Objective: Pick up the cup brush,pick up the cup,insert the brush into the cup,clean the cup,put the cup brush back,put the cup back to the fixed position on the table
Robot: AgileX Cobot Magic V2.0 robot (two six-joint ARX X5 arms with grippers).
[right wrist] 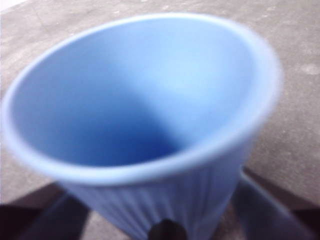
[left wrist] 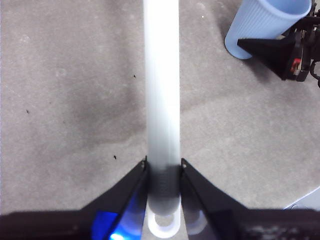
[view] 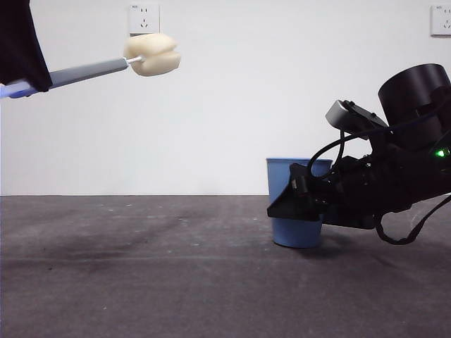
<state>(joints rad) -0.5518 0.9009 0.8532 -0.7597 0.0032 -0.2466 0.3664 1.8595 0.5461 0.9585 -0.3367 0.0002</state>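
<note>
Left hand [left wrist: 164,172] is clamped on the brush [view: 106,67] by its grey handle, up high at one side, sponge head in the air well above the bench [view: 141,274]. Right hand [view: 299,201] is low at the cup [view: 292,204], one jaw on each side of its ribbed wall, touching it. The cup stands upright on the bench, well apart from the brush.

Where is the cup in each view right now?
Front view: the cup stands on the table, right of centre, the right hand around it.
Left wrist view: upper right corner.
Right wrist view: fills the frame.
Shared landmark: the cup's blue rim.
</note>
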